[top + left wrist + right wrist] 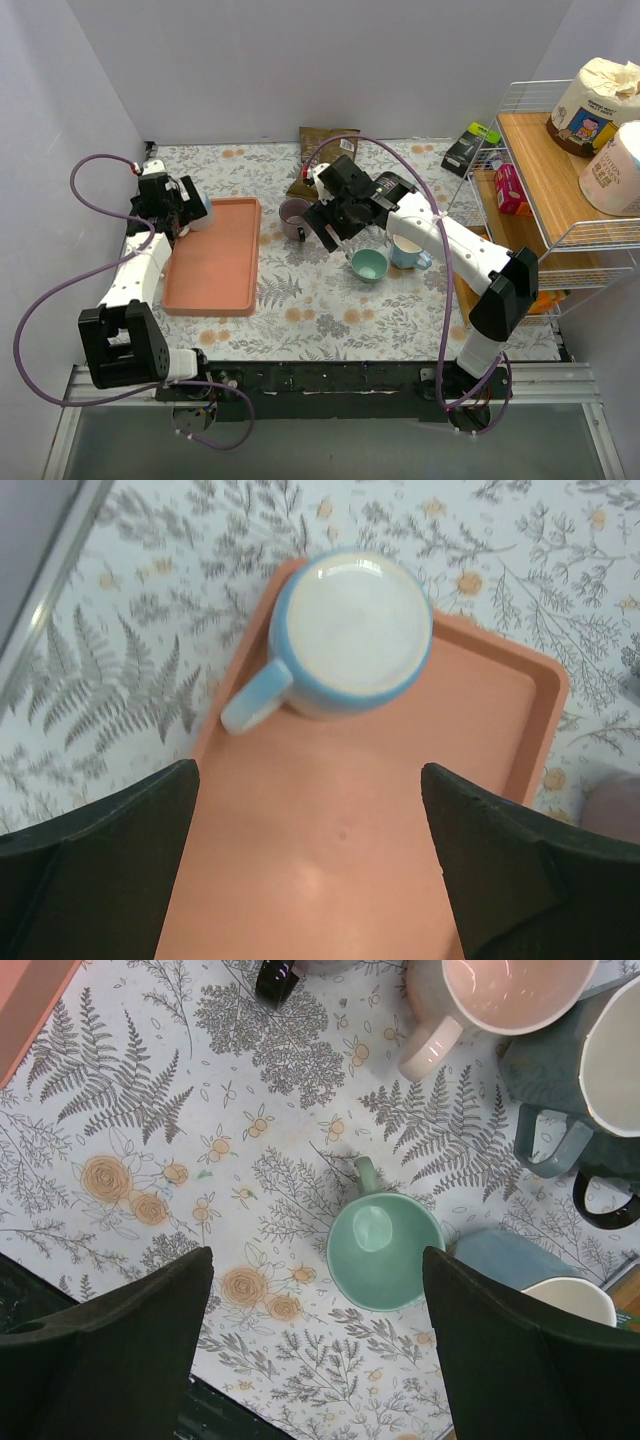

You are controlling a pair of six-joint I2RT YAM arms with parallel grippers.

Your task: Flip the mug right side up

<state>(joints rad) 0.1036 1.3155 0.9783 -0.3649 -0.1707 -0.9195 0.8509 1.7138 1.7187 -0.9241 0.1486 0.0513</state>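
Hovering over the far corner of the orange tray (400, 810), the left gripper (308, 772) has its jaws spread wide with nothing between them.

- Task's thing: light-blue mug (350, 630), mouth down, pale base facing up. It sits in the tray's corner, close against the rim. Its handle (255, 700) sticks out over the rim toward the floral tablecloth (120, 680).
- Right gripper (318, 1255): jaws also apart, empty, above a mint-green cup (385, 1250) that already stands upright. A pink mug (500, 990) and other mugs are grouped near it. That arm seems uninvolved.

Judged step: closing in for the grasp; the flip is not yet begun.

Doing it well:
- Move forward until the mug body sits centred between the fingers, then descend.
- Line the fingers across the round wall, clear of the handle so it cannot wedge against a pad.
- Mind the tray rim at that corner; a finger coming down outside the mug could land on it.
- Squeeze firmly, since glazed ceramic likely slips.
- Lift well clear of the tray before rolling the wrist over, then set the base down flat.
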